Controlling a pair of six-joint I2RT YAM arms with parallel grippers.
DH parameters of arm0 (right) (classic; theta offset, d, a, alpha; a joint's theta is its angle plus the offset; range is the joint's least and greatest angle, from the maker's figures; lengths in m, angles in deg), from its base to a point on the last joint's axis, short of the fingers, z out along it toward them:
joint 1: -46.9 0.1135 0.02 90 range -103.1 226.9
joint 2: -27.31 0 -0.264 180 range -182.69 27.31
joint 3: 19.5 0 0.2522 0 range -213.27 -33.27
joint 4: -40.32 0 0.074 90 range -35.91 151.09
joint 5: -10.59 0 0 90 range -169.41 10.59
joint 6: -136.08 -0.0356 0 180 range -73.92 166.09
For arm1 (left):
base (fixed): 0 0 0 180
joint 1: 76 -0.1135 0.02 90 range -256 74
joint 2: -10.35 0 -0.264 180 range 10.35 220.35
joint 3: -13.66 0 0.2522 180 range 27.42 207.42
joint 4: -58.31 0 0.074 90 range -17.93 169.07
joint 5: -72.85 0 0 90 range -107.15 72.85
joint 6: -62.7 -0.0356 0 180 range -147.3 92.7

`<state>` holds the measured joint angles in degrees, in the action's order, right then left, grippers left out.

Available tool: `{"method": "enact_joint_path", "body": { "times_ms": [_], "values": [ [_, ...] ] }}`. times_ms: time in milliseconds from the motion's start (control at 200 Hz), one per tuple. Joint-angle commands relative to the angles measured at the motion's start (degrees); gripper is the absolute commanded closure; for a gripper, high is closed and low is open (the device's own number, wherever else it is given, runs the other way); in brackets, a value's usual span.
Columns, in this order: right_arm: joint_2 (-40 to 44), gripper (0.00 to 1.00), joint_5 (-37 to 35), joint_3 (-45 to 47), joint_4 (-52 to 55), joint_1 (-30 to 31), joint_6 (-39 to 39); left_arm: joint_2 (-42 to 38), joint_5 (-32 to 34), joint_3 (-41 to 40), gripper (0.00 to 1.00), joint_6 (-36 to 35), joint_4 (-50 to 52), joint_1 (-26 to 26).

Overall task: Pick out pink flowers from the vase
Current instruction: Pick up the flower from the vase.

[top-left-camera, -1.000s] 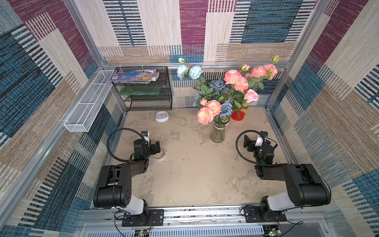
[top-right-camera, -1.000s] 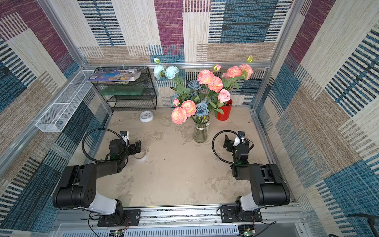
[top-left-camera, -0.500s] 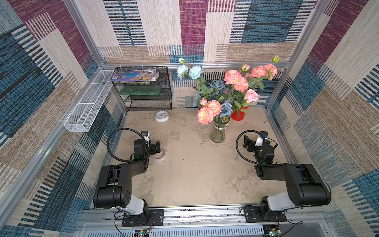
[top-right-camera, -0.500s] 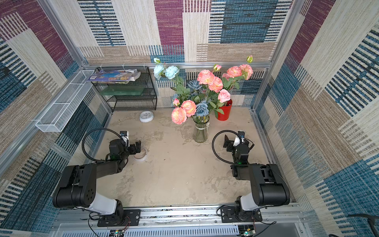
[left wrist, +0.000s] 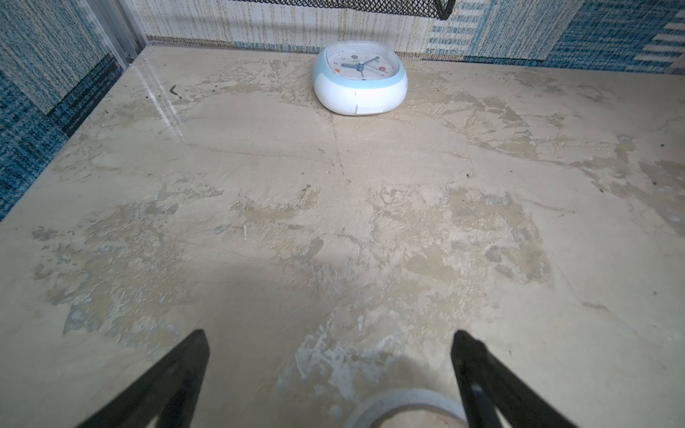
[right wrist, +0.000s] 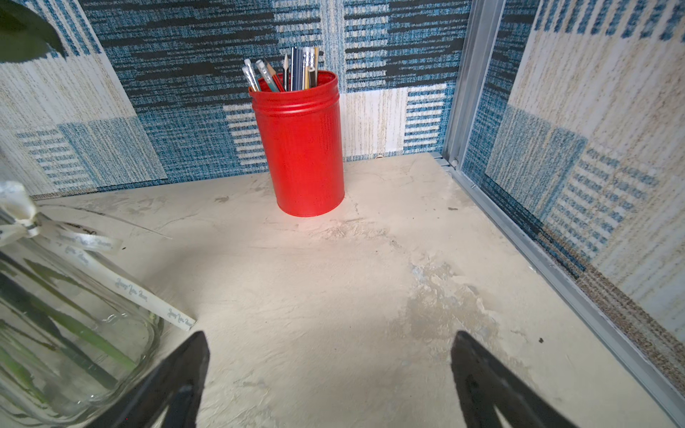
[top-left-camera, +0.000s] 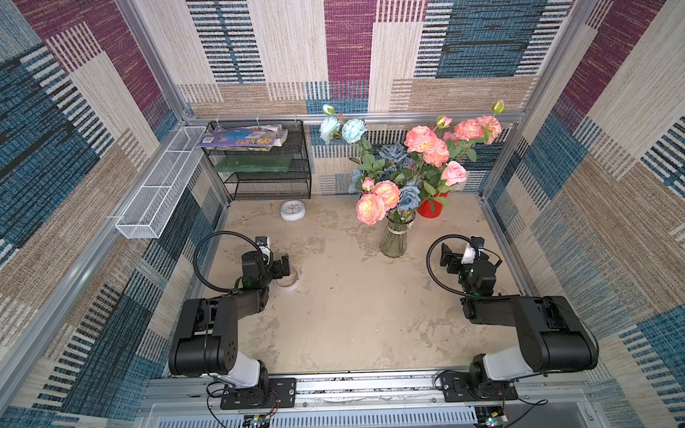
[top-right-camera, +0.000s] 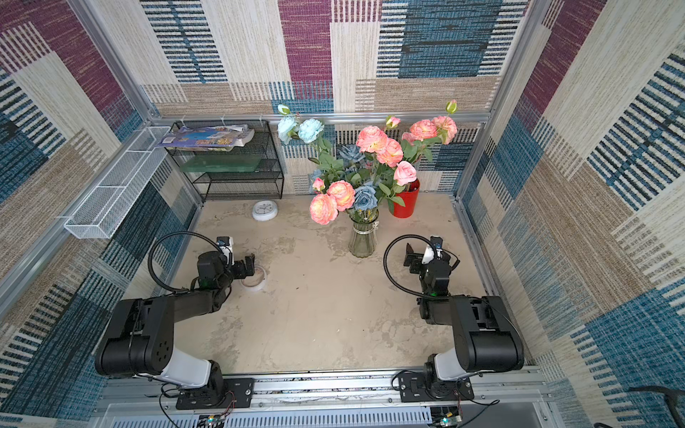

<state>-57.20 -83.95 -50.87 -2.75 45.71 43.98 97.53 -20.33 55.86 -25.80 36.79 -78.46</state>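
The clear ribbed glass vase stands at the back middle of the table, upright, a pale band at its neck. Pink flowers sit in it among blue blooms, with more pink blooms higher up. My left gripper rests low at the left, open and empty, over a white tape roll. My right gripper is open and empty, just right of the vase, whose stems show through the glass.
A red cup with pencils stands behind the vase at the back wall. A white clock lies at the back left. A black wire shelf and a white wire basket line the left corner.
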Motion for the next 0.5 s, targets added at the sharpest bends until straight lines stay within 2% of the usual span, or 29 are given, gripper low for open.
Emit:
{"method": "enact_joint_path", "body": {
  "times_ms": [0, 30, 50, 150, 275, 356, 496],
  "values": [
    [0.67, 0.04, 1.34, -1.88, 2.17, 0.05, 0.62, -0.34, 0.54, 0.02, 0.00, -1.93, -0.70, 0.21],
    [0.95, 0.04, 0.28, -3.19, 4.32, 0.17, 0.89, -0.74, 0.99, 0.62, 0.00, -1.77, -0.44, 0.37],
    [1.15, 0.04, -1.42, -5.16, 7.61, 0.44, 0.72, -1.28, 1.08, 1.83, 0.00, -1.71, 3.28, 0.35],
    [-0.91, 0.04, -7.60, -19.42, 28.96, 0.73, -3.17, -3.59, 1.64, 8.98, 0.02, -1.95, 16.94, 0.51],
    [-5.47, 0.04, -1.58, -31.07, 42.89, -1.62, -8.44, -8.93, 7.19, 10.03, 0.02, -0.40, 19.69, 2.74],
    [-5.34, 0.04, 1.44, -33.07, 46.17, -2.52, -10.80, -12.95, 7.62, 12.15, 0.01, 2.08, 24.00, 3.46],
    [1.70, 0.04, 9.41, -27.64, 41.56, -3.90, -15.24, -17.98, 4.96, 14.33, 0.00, 7.27, 29.57, 4.72]
  ]
}}
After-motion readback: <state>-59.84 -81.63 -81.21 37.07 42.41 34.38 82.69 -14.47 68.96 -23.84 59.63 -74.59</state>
